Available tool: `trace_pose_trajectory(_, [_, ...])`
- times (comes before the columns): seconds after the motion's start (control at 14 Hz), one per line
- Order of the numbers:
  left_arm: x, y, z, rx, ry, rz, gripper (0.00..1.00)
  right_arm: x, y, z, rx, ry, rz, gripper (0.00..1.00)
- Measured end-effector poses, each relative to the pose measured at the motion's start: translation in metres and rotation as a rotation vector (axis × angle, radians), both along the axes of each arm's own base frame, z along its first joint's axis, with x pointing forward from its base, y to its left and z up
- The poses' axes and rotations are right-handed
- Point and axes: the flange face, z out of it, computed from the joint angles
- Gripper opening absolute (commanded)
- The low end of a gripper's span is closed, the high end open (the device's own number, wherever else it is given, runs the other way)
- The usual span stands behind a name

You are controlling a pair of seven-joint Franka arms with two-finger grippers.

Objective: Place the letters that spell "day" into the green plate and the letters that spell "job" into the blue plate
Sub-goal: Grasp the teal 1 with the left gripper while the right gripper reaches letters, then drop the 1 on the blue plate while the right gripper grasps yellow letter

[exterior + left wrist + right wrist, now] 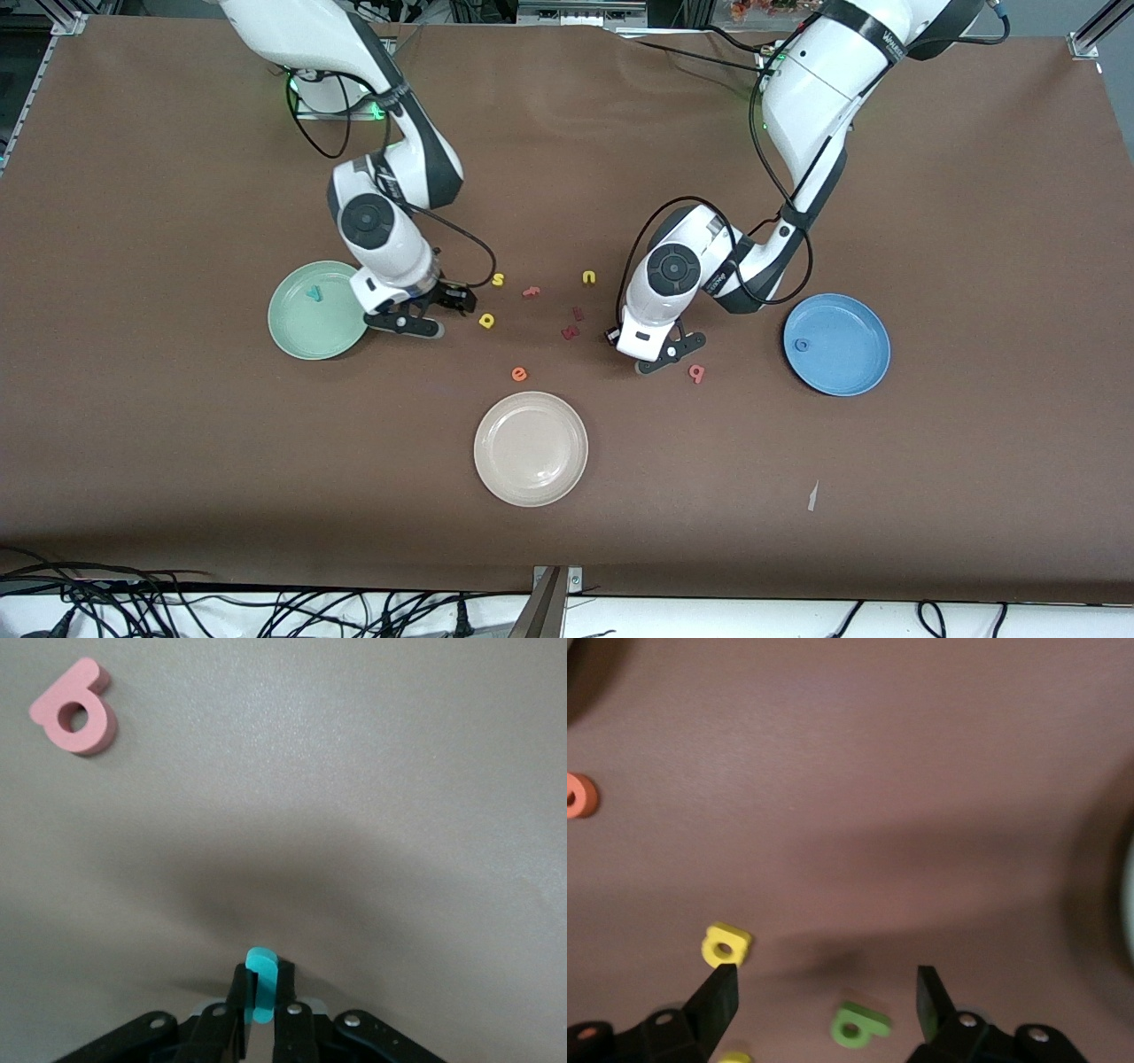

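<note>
My left gripper (661, 354) (262, 973) is low over the table's middle, shut on the teal "j" (262, 994), which stands on edge between its fingers. The pink "b" (696, 373) (75, 707) lies close beside it. The blue plate (850, 377) holds the blue "o" (801, 345). My right gripper (431, 310) (826, 973) is open beside the green plate (301, 341), low over the green "a" (859, 1025), which lies between its fingers. The yellow "d" (486, 320) (726, 945) lies just outside one finger. The teal "y" (313, 293) rests in the green plate.
A cream-white plate (531, 483) sits nearer the front camera, with the orange "e" (519, 374) (579, 795) just above it. The yellow "s" (498, 280), the yellow "u" (589, 277) and three dark red letters (570, 332) lie scattered between the arms.
</note>
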Motion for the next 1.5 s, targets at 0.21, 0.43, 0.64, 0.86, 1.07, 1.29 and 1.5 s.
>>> trace_pose_trajectory(0.21, [0.014,0.011,0.016,0.05,0.042,-0.022,0.0,0.004,0.023,-0.014,-0.003,-0.004,-0.068,0.84])
trace_pose_trajectory(0.43, [0.036,0.05,0.057,0.088,0.083,-0.129,0.0,0.005,0.042,-0.021,0.0,-0.013,-0.154,0.81])
trace_pose_trajectory(0.64, [0.05,0.117,0.082,0.093,0.105,-0.247,0.0,0.003,0.055,-0.031,-0.005,-0.011,-0.176,0.76])
trace_pose_trajectory(0.86, [0.055,0.196,0.086,0.075,0.13,-0.374,0.0,0.0,0.055,-0.04,-0.015,-0.002,-0.177,0.6])
trace_pose_trajectory(1.07, [0.056,0.269,0.08,0.038,0.139,-0.524,0.0,0.001,0.055,-0.04,-0.017,-0.002,-0.177,0.31])
trace_pose_trajectory(1.29, [0.045,0.31,0.051,0.019,0.086,-0.63,0.14,0.002,0.055,-0.037,-0.017,-0.004,-0.176,0.08])
trace_pose_trajectory(1.5, [0.029,0.328,0.026,0.043,0.072,-0.736,1.0,0.003,0.054,-0.036,-0.022,0.0,-0.175,0.06])
